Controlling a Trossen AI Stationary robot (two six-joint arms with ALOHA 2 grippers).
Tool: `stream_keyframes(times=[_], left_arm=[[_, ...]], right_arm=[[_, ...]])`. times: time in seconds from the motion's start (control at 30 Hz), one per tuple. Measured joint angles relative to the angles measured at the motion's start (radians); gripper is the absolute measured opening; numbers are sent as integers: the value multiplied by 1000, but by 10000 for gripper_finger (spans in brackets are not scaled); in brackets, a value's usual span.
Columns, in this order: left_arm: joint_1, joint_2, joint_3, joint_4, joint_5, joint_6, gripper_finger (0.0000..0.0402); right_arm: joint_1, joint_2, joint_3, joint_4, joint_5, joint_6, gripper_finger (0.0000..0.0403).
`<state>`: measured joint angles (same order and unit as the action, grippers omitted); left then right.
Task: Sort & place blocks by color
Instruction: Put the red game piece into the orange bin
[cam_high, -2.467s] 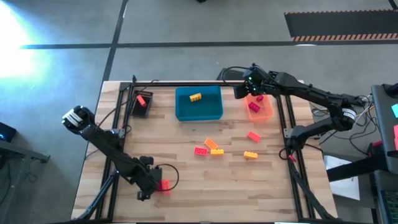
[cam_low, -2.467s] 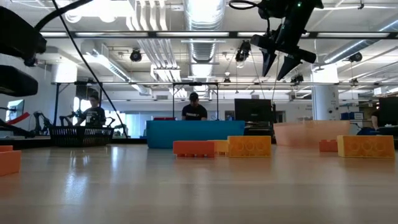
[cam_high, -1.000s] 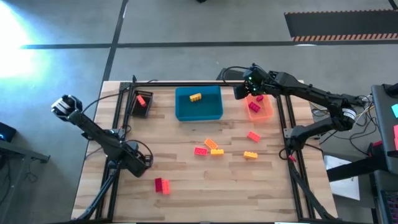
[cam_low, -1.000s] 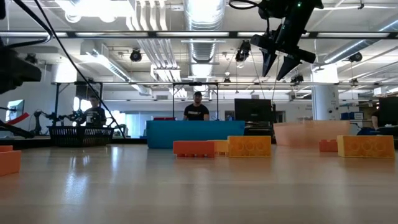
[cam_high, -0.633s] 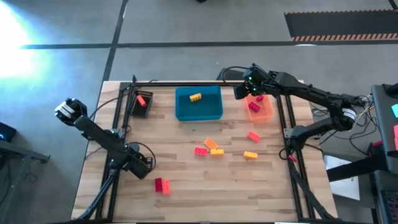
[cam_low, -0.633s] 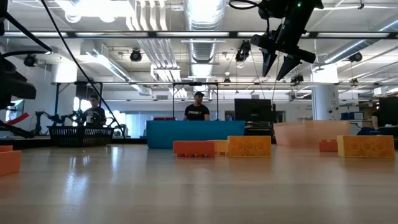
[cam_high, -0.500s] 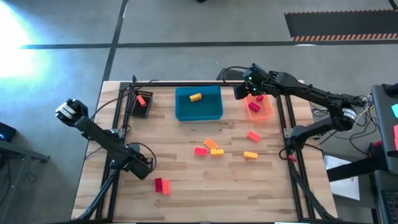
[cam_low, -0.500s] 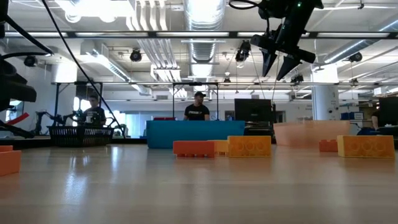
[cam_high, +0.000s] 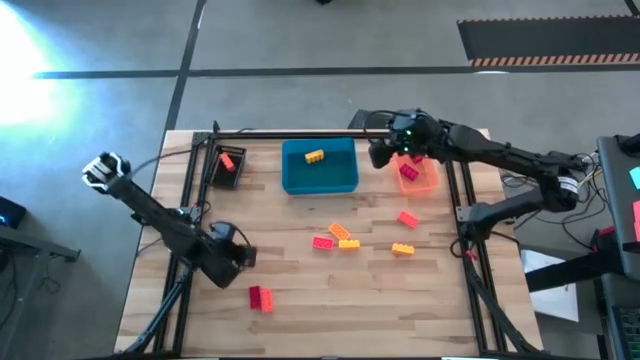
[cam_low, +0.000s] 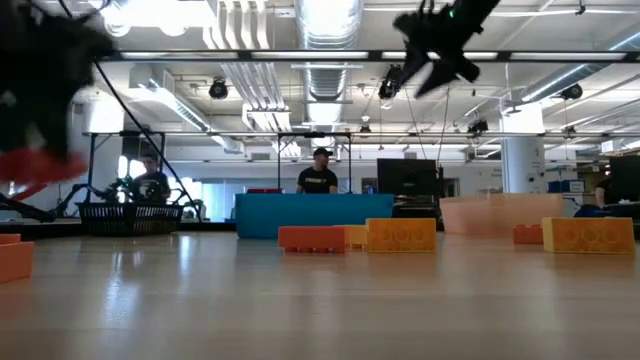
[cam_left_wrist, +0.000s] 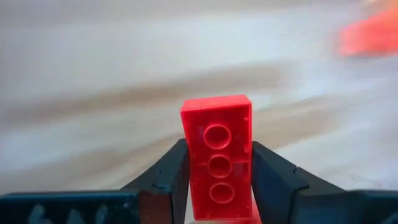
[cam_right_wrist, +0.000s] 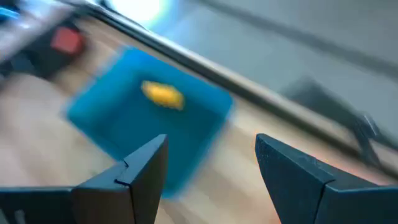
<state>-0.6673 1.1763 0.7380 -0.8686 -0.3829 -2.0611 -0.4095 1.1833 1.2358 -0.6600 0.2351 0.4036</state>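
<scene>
My left gripper (cam_high: 243, 257) hovers over the table's near left part, shut on a red block (cam_left_wrist: 217, 118). A dark red and a red block (cam_high: 260, 298) lie just nearer than it. More loose blocks lie mid-table: red (cam_high: 322, 242), orange (cam_high: 340, 232), yellow (cam_high: 349, 243), red (cam_high: 407, 219), yellow (cam_high: 402, 249). My right gripper (cam_high: 378, 152) hangs open and high at the far edge, between the blue tray (cam_high: 335, 180) and the orange tray (cam_high: 428, 183); nothing is between its fingers (cam_right_wrist: 143, 165). My left gripper pinches the red block by its two long sides (cam_left_wrist: 186, 168) between both fingers (cam_left_wrist: 163, 180). The block's hollow underside with three round tubes faces the wrist camera. Its free end sticks out past the fingertips. The block is lifted clear of the table, a red blur in the low view (cam_low: 40, 165).
The blue tray holds a yellow block (cam_high: 314, 156), the orange tray magenta blocks (cam_high: 408, 172), and the black tray (cam_high: 223, 176) at the far left a red block (cam_high: 228, 160). A black frame rail (cam_high: 300, 133) runs along the far edge. People sit in the room beyond the table.
My left gripper has swung a little toward the table's far side and up, turning as it went; the red block now shows raised at the low view's left. My right gripper has moved from above the orange tray toward the blue tray, rising and tipping.
</scene>
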Motion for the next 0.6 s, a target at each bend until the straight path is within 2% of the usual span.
stream_keyframes(times=[0.07, 0.13, 0.17, 0.23, 0.3, 0.4, 0.5, 0.6], left_arm=[[4, -67, 38, 3, -174, 75, 115], [17, -129, 79, 1, -355, 193, 115], [27, -159, 102, 5, -423, 268, 115], [63, -216, 145, 24, -485, 437, 115], [106, -265, 176, 91, -487, 623, 115], [150, -331, 185, 310, -452, 928, 115], [182, -378, 175, 573, -386, 1185, 115], [198, -402, 158, 784, -330, 1348, 115]], right_arm=[[66, -16, 0, 135, -12, -92, 231], [135, -19, 0, 292, -69, -195, 231], [168, -17, 0, 371, -101, -247, 231], [235, -2, 0, 518, -122, -355, 231], [288, 17, 0, 646, -122, -450, 231], [348, 47, 18, 765, -120, -564, 231], [380, 84, 73, 793, -120, -685, 231], [398, 129, 135, 791, -120, -724, 231]])
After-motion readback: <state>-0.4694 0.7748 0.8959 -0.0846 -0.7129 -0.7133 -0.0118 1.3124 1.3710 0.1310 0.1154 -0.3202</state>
